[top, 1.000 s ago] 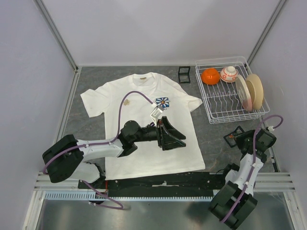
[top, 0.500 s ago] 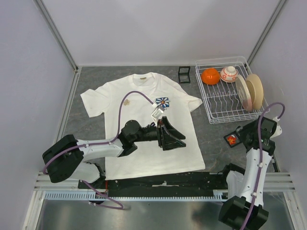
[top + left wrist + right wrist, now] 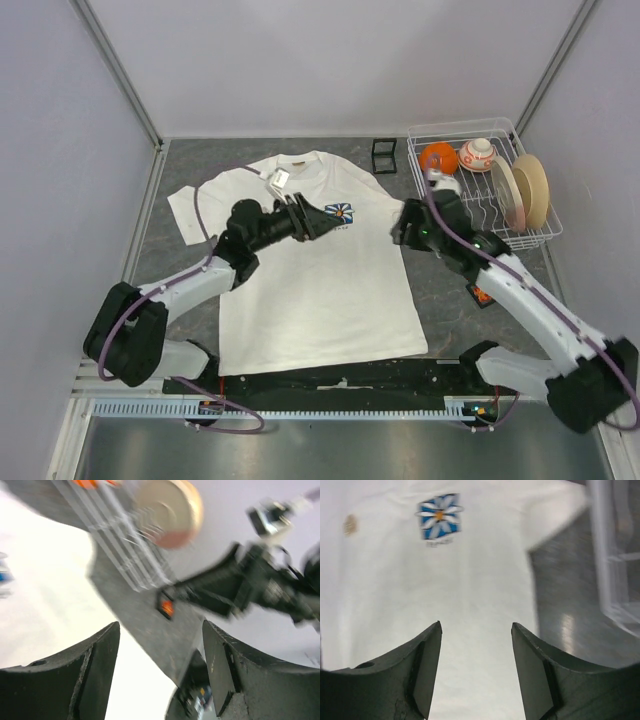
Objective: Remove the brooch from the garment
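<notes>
The white T-shirt (image 3: 320,290) lies flat on the grey table, with its blue-and-white flower print (image 3: 341,214) on the chest and a tan neck label (image 3: 295,160). My left gripper (image 3: 322,224) is open and empty, just left of the print and well above the chest. My right gripper (image 3: 402,232) is open and empty over the shirt's right sleeve. In the right wrist view the gripper (image 3: 476,625) hovers over plain cloth below the print (image 3: 439,516). A small brownish brooch (image 3: 350,525) sits far left on the shirt. The left arm hides it in the top view.
A white wire dish rack (image 3: 478,228) at the back right holds an orange bowl (image 3: 438,158), a patterned bowl (image 3: 477,152) and plates (image 3: 528,190). A small black frame (image 3: 384,154) stands behind the shirt. An orange item in a black holder (image 3: 482,294) lies under the right arm.
My left arm has swung from the shirt's middle up to the chest beside the print. My right arm has moved from the right table edge to over the shirt's right sleeve.
</notes>
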Action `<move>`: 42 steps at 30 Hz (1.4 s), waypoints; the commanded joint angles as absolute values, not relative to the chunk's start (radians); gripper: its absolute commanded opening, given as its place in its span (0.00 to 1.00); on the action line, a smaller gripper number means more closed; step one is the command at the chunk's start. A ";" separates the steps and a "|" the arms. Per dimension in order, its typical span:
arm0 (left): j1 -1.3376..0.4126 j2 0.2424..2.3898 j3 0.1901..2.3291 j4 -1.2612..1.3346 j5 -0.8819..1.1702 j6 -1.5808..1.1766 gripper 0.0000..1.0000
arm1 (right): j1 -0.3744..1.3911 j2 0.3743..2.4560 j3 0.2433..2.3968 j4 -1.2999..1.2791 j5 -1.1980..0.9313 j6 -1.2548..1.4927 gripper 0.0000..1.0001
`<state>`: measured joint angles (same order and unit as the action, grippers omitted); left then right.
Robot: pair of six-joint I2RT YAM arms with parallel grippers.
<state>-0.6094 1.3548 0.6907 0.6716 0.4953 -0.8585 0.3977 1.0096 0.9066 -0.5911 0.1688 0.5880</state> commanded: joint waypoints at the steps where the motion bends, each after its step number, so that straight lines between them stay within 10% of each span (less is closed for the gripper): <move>1: -0.399 1.388 0.699 0.529 0.445 -0.907 0.73 | 0.578 1.294 1.055 -0.261 0.148 0.518 0.66; 11: -0.134 1.531 0.861 0.230 0.157 -0.805 0.69 | 0.604 2.001 1.399 0.371 -0.149 0.722 0.59; 25: -0.025 1.788 0.857 0.525 0.032 -0.879 0.53 | 0.666 2.552 1.925 0.410 -0.354 0.793 0.37; 42: -0.014 1.882 0.925 0.468 0.198 -0.821 0.37 | 0.696 2.516 1.835 0.374 -0.304 0.687 0.44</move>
<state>-0.0071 1.9022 0.8867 0.4713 0.1848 -0.8780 0.6975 2.5740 1.8839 0.3573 -0.3191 0.7368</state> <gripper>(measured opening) 0.379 0.403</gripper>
